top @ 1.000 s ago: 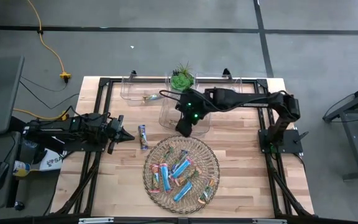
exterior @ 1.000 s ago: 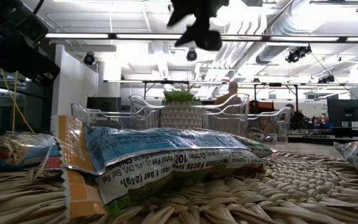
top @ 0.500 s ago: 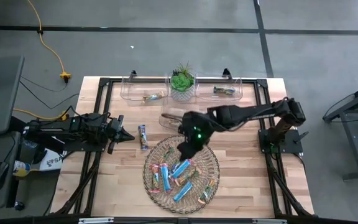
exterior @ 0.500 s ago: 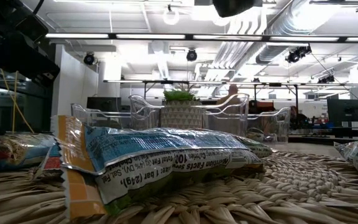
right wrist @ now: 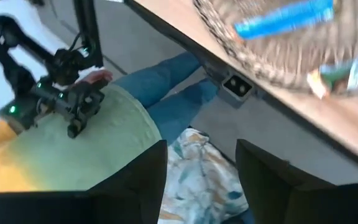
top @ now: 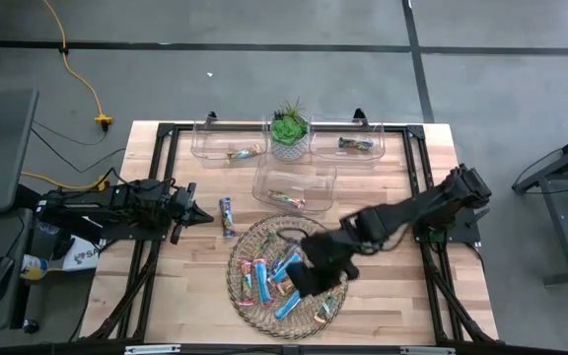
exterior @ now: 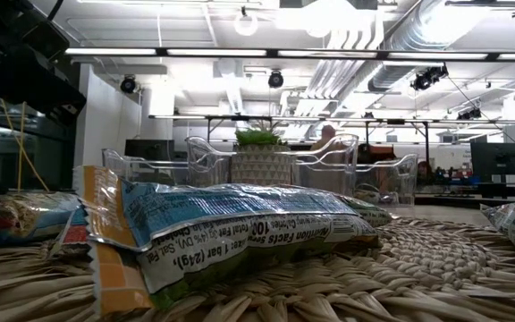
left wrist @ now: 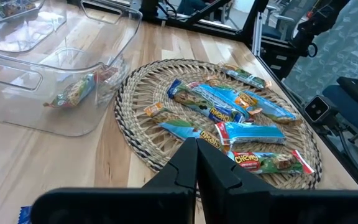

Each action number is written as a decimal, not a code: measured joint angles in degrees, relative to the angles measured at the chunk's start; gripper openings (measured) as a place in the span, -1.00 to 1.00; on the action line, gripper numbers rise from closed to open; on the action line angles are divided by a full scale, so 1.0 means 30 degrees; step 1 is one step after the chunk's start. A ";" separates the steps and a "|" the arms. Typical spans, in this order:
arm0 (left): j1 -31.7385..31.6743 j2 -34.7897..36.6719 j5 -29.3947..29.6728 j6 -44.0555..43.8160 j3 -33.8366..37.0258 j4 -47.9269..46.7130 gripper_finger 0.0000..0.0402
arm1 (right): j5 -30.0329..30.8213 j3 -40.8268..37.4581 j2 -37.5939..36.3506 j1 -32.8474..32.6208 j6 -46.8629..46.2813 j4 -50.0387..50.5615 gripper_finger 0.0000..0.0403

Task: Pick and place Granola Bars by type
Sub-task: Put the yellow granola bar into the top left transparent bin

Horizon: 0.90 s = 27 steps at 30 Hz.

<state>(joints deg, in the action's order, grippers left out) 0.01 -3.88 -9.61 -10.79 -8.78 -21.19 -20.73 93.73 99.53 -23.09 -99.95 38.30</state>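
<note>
Moved since a second ago: right arm has swung from the clear bins at the back of the table down over the wicker tray point(top: 335, 245); the left arm has not shifted.
Table point(top: 383, 207): wooden top with three clear bins at the back and the tray at the front centre.
Wicker tray: most of the Granola Bars point(top: 289, 266) lie here unsorted, roughly eight or nine in blue, orange-red and green-brown wrappers, some overlapping.
Bins: back left bin point(top: 227, 141) holds one bar, back right bin point(top: 355, 143) holds one, the middle bin point(top: 294, 187) nearer the tray holds one or two.
Stray bar point(top: 227, 217): a blue-wrapped one lies on the bare wood, between the tray and the left gripper.
Progress, as I judge it: early; a few bars are sorted and the bulk is left.
Right gripper point(top: 309, 279): over the tray's front right part, above the bars; its wrist view shows the fingers point(right wrist: 145, 180) partly open with nothing between them, and it looks past the table edge toward a seated person's lap.
Bars relative to right gripper: directly beneath and just beside it, not touching as far as I can tell.
Left gripper point(left wrist: 196, 163): parked at the table's left side, fingers pressed together and empty, well apart from the tray.
</note>
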 joint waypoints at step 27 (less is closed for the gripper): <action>0.0000 0.0000 0.0087 0.0000 0.0000 0.0000 -1.00 | 0.2230 0.0007 0.2871 -0.3176 -0.7789 0.3399 -0.15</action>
<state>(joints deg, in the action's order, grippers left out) 0.01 -3.88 -9.34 -10.79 -8.78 -21.19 -14.04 93.76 108.14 -32.62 -123.31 48.50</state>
